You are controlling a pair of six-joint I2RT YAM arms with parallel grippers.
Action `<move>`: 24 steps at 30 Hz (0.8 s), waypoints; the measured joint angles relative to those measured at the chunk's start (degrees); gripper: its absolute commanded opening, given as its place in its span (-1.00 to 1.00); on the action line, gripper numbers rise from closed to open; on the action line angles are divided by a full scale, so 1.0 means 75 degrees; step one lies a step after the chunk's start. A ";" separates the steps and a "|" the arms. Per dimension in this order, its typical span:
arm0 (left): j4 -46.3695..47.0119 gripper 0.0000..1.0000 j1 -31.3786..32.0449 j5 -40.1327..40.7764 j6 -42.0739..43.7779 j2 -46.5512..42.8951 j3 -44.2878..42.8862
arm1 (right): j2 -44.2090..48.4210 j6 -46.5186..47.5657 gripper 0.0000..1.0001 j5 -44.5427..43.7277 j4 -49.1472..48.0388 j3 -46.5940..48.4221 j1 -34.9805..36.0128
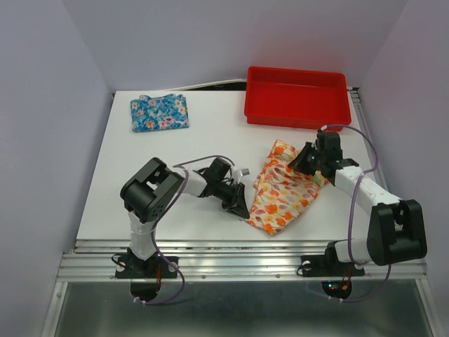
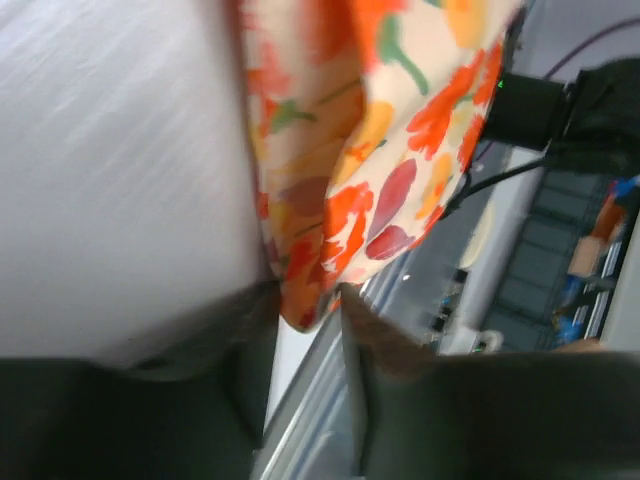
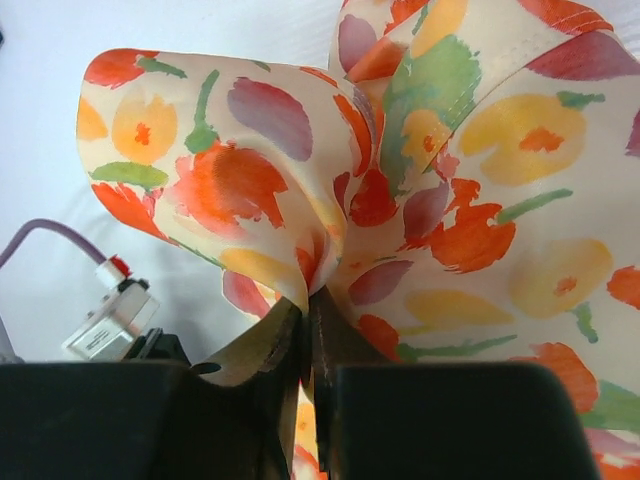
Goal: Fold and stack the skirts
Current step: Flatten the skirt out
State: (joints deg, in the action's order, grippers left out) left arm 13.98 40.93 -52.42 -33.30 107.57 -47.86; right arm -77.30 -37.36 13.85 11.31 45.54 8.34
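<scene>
The cream-yellow skirt [image 1: 284, 188] with orange and red flowers lies crumpled at the table's front middle. My right gripper [image 1: 309, 160] is shut on its upper right edge; in the right wrist view the cloth [image 3: 400, 180] rises in a pinched fold from the closed jaws [image 3: 312, 305]. My left gripper [image 1: 237, 205] is at the skirt's lower left edge; in the left wrist view its jaws [image 2: 305, 300] are almost shut with a corner of the skirt [image 2: 350, 160] between the tips. The blue floral skirt [image 1: 160, 112] lies folded at the back left.
A red plastic tray [image 1: 296, 96] stands at the back right, just behind the right gripper. The table's front edge with metal rails [image 1: 238, 253] runs close below the cream skirt. White walls close in both sides.
</scene>
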 measured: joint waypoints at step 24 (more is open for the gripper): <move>-0.5208 -1.00 -0.2553 0.4756 0.8577 -0.0376 -0.2707 | -0.2541 0.4584 0.88 0.2215 0.2022 0.3628 -0.0560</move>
State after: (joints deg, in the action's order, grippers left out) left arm -25.08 21.78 -16.75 31.03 104.75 -68.16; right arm -96.36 -2.98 30.46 26.48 72.75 4.14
